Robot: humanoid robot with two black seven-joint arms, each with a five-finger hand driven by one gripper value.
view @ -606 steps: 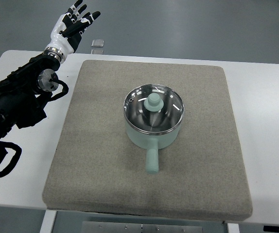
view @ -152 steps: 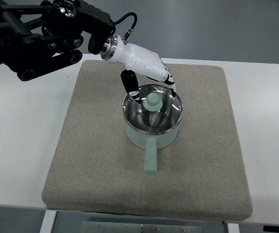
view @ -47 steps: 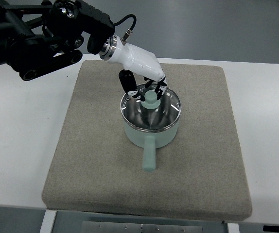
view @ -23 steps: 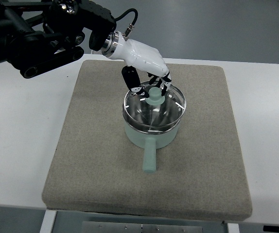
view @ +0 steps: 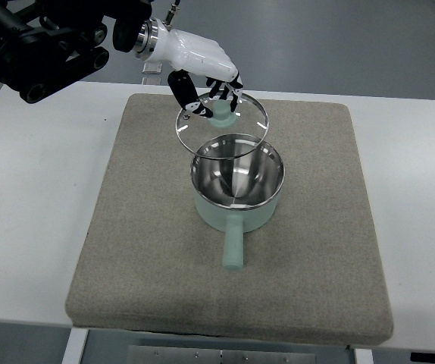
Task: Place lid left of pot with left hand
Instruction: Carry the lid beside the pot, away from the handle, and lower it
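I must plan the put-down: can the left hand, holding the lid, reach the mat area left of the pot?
Probably yes: the left hand holds the lid above the pot, and the mat there lies bare.

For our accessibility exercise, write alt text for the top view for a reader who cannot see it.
The left hand holds a glass lid by its green knob, lifted above and behind an open green pot. The pot sits on a grey mat on a white table, handle pointing toward the camera.

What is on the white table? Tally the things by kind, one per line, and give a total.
Mint-green metal pot with a stub handle: 1
Round glass lid with a mint-green knob, held up by the left hand: 1
Grey felt mat: 1
Small clear block at the far table edge: 1
Total: 4
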